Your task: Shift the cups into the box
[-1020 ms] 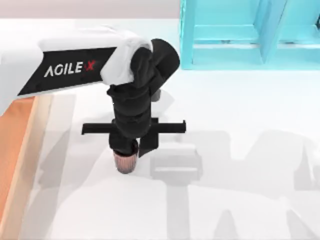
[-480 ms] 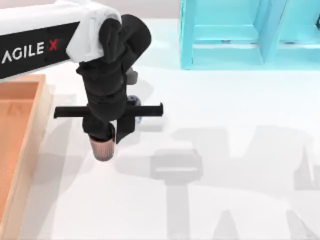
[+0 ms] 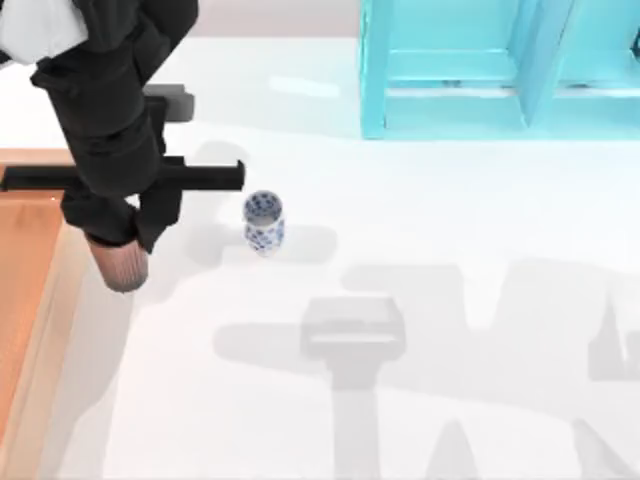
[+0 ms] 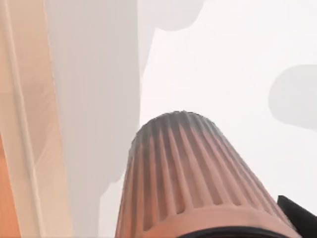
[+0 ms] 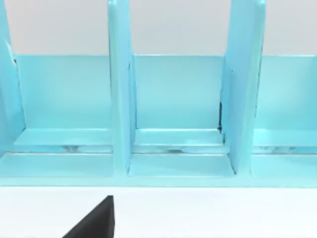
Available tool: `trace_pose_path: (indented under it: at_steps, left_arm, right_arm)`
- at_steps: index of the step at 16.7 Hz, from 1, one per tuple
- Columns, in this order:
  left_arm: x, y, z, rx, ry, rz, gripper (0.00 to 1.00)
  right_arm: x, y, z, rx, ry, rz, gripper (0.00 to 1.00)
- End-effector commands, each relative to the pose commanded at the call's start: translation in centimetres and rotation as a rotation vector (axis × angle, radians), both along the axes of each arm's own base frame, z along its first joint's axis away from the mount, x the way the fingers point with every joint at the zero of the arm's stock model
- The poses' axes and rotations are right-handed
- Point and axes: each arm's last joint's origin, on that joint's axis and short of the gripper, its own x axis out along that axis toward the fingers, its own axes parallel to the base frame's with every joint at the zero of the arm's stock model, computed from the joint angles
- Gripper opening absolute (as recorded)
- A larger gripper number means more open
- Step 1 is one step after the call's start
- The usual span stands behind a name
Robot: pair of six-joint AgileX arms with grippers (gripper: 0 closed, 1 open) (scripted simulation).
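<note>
- Reddish-brown and ribbed, one cup hangs pinched in the left claw, lifted off the counter at about 9 o'clock in the top view, over the strip between the box and the open counter.
- In the left wrist view this reddish-brown cup looms close, its ribbed wall widening toward the camera and its base pointing down at the pale surface; the box's light wall runs along beside it.
- The white cup with blue pattern stands upright on the counter at roughly 10 o'clock from the middle of the top view, at 3 o'clock from the held cup and well apart from it, touched by nothing.
- The box of light orange-brown wood lies at the 9 o'clock edge of the top view, its near wall just beside the held cup; neither cup is inside it.
- The left arm comes down black from the 11 o'clock corner, with a dark crossbar above the claw.
- A turquoise shelf unit stands at 1 o'clock on the counter, its upright dividers forming open bays; the right wrist view faces these bays.
- Whether the right claw, seen as a dark tip in its own wrist view, is spread or pressed together cannot be told.
</note>
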Motion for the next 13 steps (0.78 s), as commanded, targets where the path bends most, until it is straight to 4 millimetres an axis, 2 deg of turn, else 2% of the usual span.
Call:
trace_pose_path:
  at_steps: [3,6,9,11,13]
  left_arm:
    - [-0.2,0.2,0.0,0.005,0.01,-0.01,0.0]
    - [-0.8,3.2,0.8,-0.002,0.028,-0.028,0.0]
    - [-1.6,8.3,1.8,-0.02,0.028,-0.033,0.0]
    - [-2.4,12.8,2.4,-0.032,0.021,0.005,0.0]
    - [-4.0,17.0,3.2,-0.041,0.007,0.028,0.0]
  right_arm:
    - [0.0,0.0,0.0,0.0,0.0,0.0,1.0]
    - [0.0,0.0,0.0,0.0,0.0,0.0,1.0]
    - [0.0,0.0,0.0,0.0,0.0,0.0,1.0]
    - [0.0,0.0,0.0,0.0,0.0,0.0,1.0]
    - [0.0,0.0,0.0,0.0,0.0,0.0,1.0]
